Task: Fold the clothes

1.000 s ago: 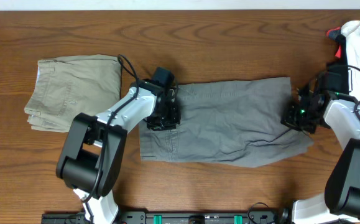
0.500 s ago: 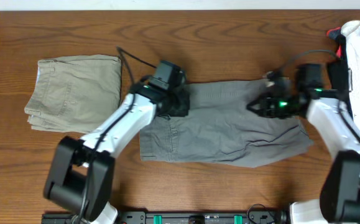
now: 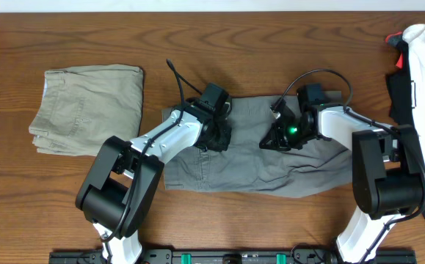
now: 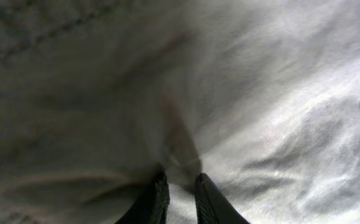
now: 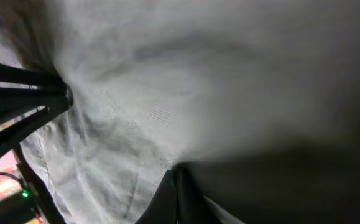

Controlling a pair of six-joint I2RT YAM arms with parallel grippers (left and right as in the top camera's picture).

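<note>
While both arms were bunched over the middle of the grey shorts, the fold itself was barely started imo. They lay mid-way along the table, mostly flat, btwn the beige shorts (already folded, far left) and the white-and-black garment at the right edge. Your right gripper was shut on nothing, over the grey cloth. The left gripper looked partly open, not nipped on anything, tho that wrist view was blurry. Prob every fold was left.

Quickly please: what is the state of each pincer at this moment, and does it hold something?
Left pincer: partly open, holding nothing.
Right pincer: closed, holding nothing.
</note>
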